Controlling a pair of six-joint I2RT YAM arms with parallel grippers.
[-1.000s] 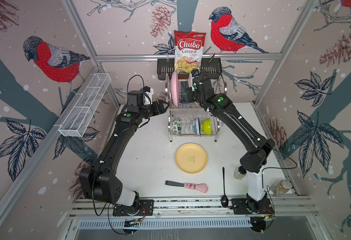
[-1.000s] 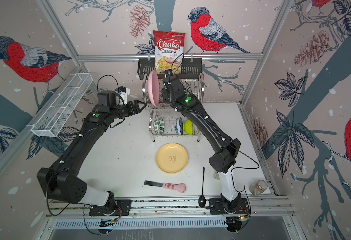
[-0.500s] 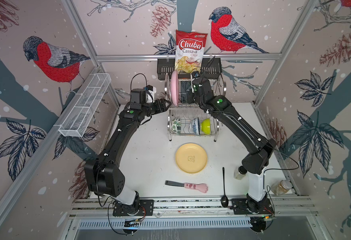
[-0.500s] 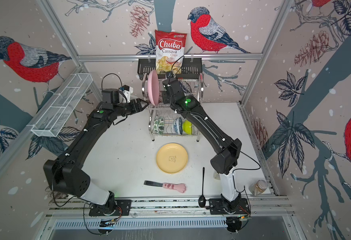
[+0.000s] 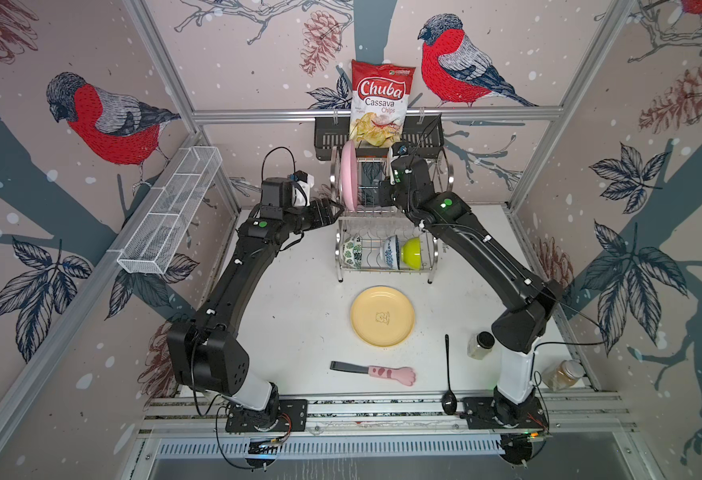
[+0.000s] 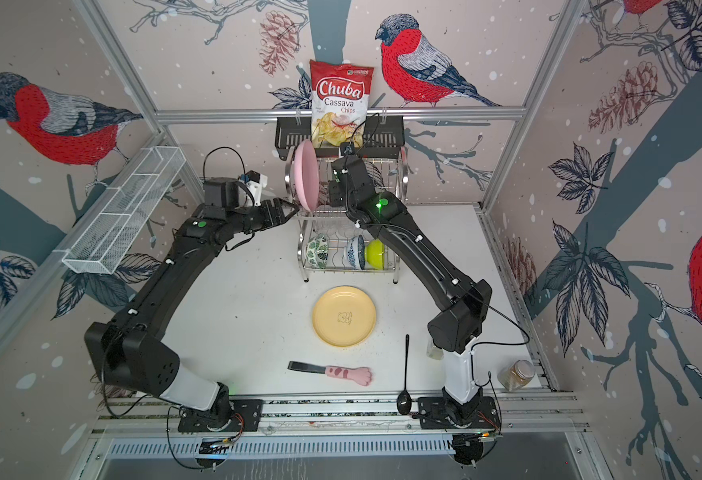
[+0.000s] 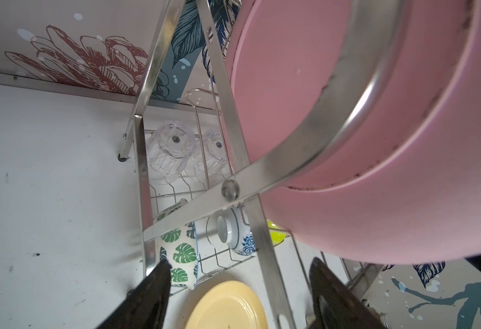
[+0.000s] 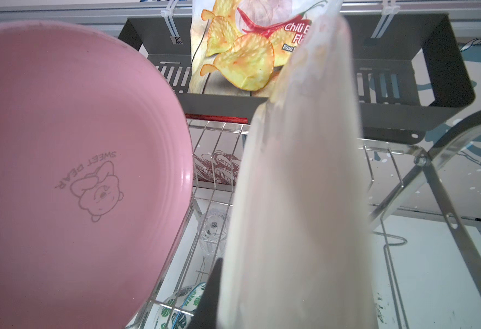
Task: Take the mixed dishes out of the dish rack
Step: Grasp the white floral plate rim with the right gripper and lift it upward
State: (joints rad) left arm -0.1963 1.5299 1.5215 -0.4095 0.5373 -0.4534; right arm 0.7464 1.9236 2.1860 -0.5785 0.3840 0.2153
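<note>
As left gripper, spread, has neared dish rack, right gripper pinches white plate

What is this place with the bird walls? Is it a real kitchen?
Probably a robot practice booth, not a real kitchen: two robot arms bolted to a metal rail, bird-print walls, and just one dish rack.

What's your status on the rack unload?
Left fingers open beside rack handle. Right fingers shut on white plate at upper tier. Pink plate racked alongside; bowls, glasses below.
</note>
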